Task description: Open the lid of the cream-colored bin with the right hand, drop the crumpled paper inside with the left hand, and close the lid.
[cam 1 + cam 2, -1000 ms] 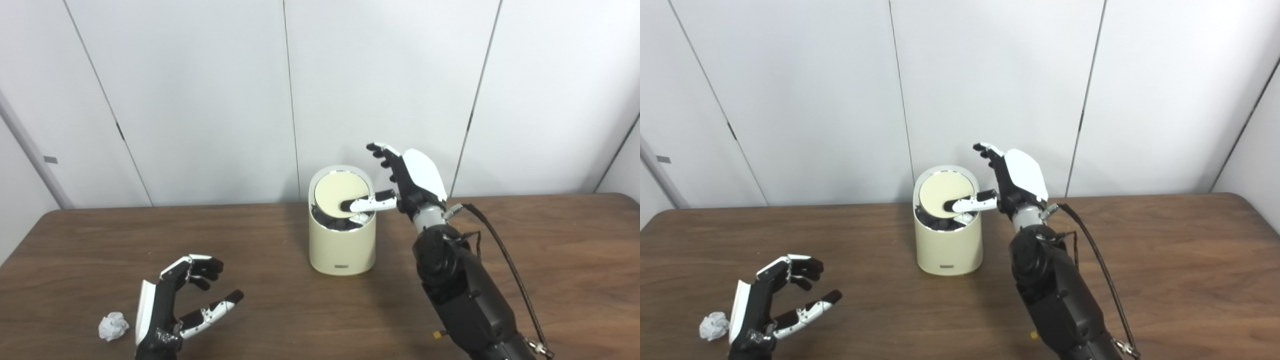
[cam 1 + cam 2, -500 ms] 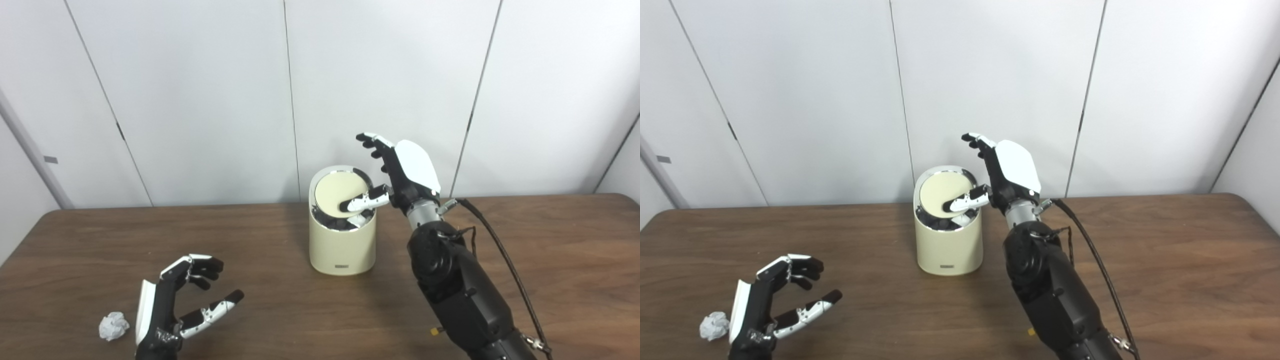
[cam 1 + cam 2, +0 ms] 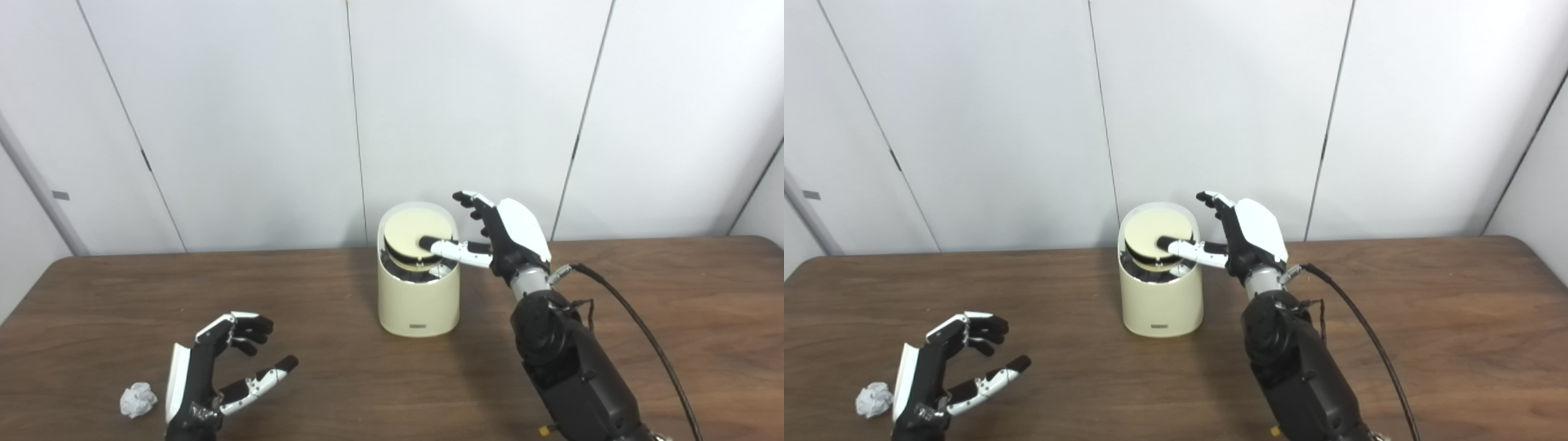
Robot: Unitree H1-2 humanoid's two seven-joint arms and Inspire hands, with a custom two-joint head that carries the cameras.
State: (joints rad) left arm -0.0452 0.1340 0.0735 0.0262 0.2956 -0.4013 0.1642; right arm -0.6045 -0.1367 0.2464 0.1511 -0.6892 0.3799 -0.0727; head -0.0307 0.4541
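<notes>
Right hand (image 3: 511, 236) fingers spread, thumb on tilted bin lid (image 3: 416, 236), left hand (image 3: 214, 367) splayed, empty, beside crumpled paper (image 3: 138, 399)

right hand (image 3: 502, 236) thumb on bin (image 3: 419, 300) lid (image 3: 416, 236)

No legible text; small label on bin (image 3: 418, 300) front too blurred to read.

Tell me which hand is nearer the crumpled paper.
Left. The left hand sits open right beside the crumpled paper at the table's near left; the right hand is far off at the cream-colored bin, touching its lid.
</notes>
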